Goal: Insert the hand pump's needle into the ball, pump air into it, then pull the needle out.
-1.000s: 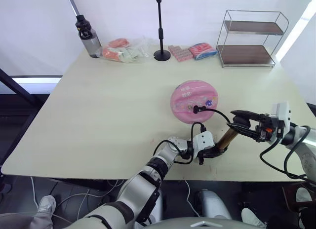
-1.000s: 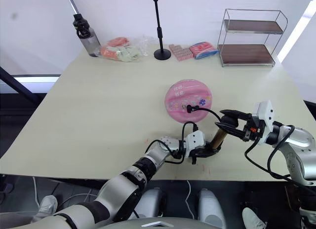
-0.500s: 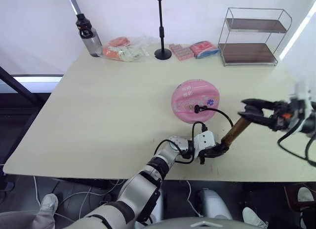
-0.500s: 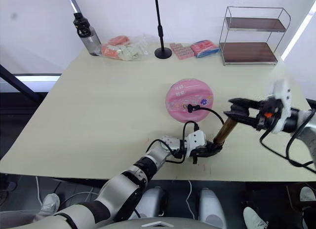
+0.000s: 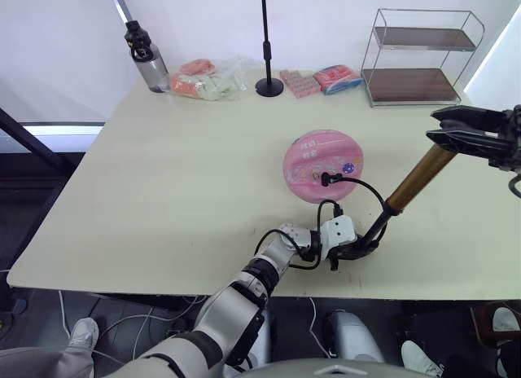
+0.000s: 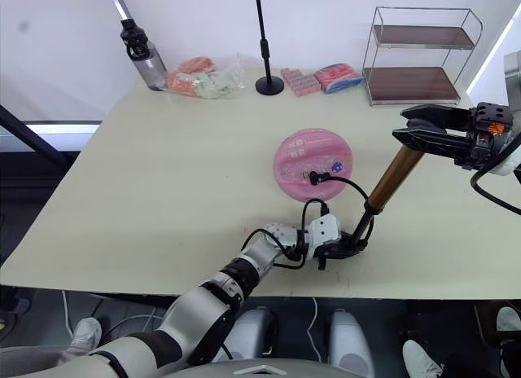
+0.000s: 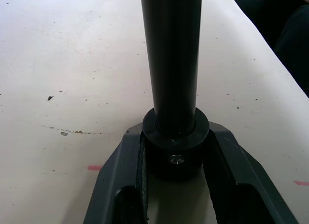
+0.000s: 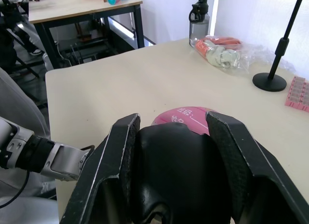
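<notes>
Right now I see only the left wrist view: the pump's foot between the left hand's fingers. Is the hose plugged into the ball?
Observer: Yes. The hose ends in a black fitting seated in the ball.
Operator: Where is the right hand?
Observer: The right hand is shut on the handle at the top of the pump.
Operator: Is the pump upright?
Observer: Yes. It stands about upright.
</notes>
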Controlling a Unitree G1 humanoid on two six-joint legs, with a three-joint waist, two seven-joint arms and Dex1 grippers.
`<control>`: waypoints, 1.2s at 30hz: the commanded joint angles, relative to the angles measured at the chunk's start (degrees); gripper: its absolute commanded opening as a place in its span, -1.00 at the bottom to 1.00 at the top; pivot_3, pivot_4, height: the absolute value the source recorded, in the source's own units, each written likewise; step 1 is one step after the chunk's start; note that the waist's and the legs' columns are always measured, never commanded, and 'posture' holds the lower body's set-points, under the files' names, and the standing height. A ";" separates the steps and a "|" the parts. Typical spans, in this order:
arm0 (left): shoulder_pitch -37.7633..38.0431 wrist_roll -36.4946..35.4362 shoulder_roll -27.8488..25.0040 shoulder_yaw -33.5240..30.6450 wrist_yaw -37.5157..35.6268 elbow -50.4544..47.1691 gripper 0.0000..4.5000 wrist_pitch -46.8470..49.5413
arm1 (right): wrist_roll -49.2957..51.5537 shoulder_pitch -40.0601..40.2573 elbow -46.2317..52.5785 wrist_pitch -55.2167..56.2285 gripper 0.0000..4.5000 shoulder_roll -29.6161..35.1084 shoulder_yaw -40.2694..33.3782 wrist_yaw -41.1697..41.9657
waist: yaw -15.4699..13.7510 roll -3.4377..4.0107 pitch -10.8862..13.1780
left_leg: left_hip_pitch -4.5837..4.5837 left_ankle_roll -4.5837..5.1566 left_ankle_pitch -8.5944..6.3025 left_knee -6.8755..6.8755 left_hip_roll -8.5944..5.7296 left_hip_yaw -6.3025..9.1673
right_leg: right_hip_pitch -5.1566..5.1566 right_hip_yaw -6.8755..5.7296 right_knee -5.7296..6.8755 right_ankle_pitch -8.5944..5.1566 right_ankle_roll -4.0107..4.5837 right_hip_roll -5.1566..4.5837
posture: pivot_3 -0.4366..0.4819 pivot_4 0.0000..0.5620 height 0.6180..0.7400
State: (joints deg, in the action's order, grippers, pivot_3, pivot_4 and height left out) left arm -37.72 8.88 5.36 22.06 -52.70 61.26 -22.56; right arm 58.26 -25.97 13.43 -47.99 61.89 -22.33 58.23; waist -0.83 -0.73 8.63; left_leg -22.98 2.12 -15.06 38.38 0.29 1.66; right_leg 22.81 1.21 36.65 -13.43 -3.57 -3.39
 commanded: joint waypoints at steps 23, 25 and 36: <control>2.77 3.16 -1.35 1.65 0.34 3.65 -0.52 1.94 | -24.17 21.11 4.26 26.69 -0.22 -17.62 14.27 -0.03 | 0.16 -0.44 -0.38 | 0.30 0.00 0.00 0.01 0.01 0.13 | -0.25 -0.04 0.03 -0.02 0.00 0.28 | -0.05 -0.47 1.00; 2.79 3.15 -1.33 1.61 0.33 3.68 -0.52 1.95 | -26.58 22.57 3.47 28.99 -0.22 -19.10 15.79 -0.59 | 0.14 -0.47 -0.40 | 0.30 0.00 0.00 0.01 0.00 0.13 | -0.25 -0.05 0.04 -0.02 0.01 0.28 | -0.05 -0.47 1.00; 2.74 3.33 -1.51 1.54 0.16 3.83 -0.52 1.95 | -22.50 21.60 2.79 29.91 -0.22 -19.72 10.21 -0.05 | 0.08 -0.43 -0.48 | 0.34 0.00 0.00 0.01 0.01 0.13 | -0.27 -0.05 0.04 -0.03 0.04 0.29 | -0.05 -0.47 1.00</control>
State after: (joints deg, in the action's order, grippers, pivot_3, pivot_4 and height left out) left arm -37.25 9.84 5.04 22.05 -51.65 61.46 -22.50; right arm 34.07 -3.80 16.21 -17.09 41.16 -9.84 57.49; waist -0.75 -1.16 8.14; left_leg -22.67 2.12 -15.06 38.40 0.29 1.80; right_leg 22.54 1.16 36.69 -13.46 -3.53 -3.10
